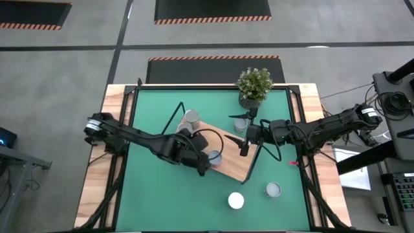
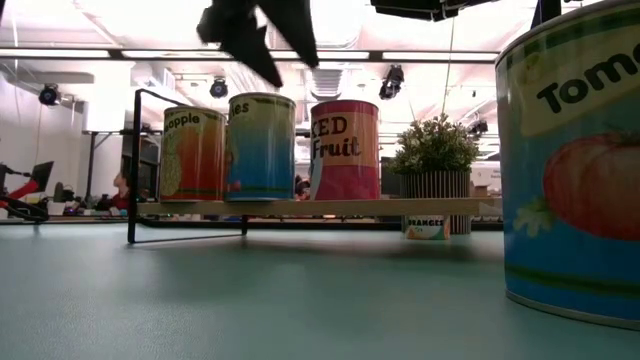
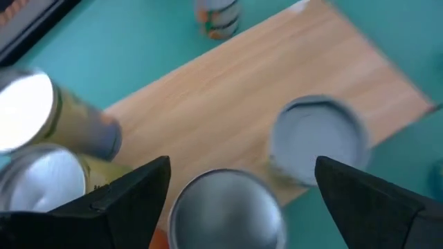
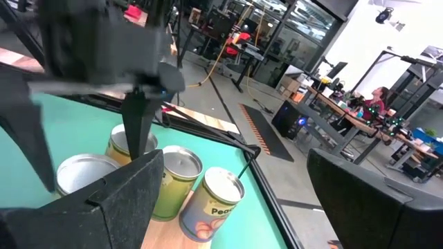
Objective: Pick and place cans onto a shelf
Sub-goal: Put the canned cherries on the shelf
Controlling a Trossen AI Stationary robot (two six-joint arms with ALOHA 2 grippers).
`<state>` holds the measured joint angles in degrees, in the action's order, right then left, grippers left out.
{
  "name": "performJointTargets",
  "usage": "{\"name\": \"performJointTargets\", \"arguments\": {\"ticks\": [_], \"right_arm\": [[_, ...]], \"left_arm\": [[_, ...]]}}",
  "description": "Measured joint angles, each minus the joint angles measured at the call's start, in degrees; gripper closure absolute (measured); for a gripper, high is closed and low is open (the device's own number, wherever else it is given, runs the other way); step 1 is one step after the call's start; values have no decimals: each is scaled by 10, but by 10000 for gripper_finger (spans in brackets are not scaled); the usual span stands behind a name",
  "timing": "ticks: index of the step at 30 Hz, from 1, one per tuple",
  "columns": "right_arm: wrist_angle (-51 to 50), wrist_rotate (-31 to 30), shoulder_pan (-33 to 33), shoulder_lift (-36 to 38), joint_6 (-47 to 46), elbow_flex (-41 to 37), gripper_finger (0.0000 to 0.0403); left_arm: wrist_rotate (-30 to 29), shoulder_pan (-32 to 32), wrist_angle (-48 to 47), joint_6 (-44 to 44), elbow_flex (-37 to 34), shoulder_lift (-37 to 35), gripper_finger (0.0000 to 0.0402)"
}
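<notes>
The shelf [image 1: 229, 155], a light-wood board with black wire loops, lies slanted mid-mat. Several cans stand on it: one at its far end [image 1: 189, 117], a grey-topped one [image 1: 213, 157], others under my left arm. The low view shows three upright on the board [image 2: 260, 145]. My left gripper [image 1: 202, 166] is open above the shelf. Its fingers are above the cans without touching them. My right gripper [image 1: 244, 145] is open and empty [image 4: 234, 159] over the shelf's right part, facing the cans [image 4: 173, 173].
A white-topped can [image 1: 235, 200] and a grey-topped can [image 1: 273, 189] stand on the green mat near the front edge. Another can [image 1: 240, 124] stands by the potted plant [image 1: 253, 84] at the far edge. People sit at desks beyond the table [image 4: 377, 100].
</notes>
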<state>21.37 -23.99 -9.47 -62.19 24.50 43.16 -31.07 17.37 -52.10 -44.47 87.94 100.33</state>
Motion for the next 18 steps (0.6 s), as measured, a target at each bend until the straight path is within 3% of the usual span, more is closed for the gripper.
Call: {"name": "performJointTargets", "arguments": {"ticks": [5,10,18], "right_arm": [[0,0,0,0,1,0,60],[0,0,0,0,1,0,60],[-1,0,0,0,1,0,60]], "left_arm": [[-1,9,-1,66,44,-3,61],[-41,21,-14,136,69,-5,65],[-13,44,-71,210,59,-16,132]]}}
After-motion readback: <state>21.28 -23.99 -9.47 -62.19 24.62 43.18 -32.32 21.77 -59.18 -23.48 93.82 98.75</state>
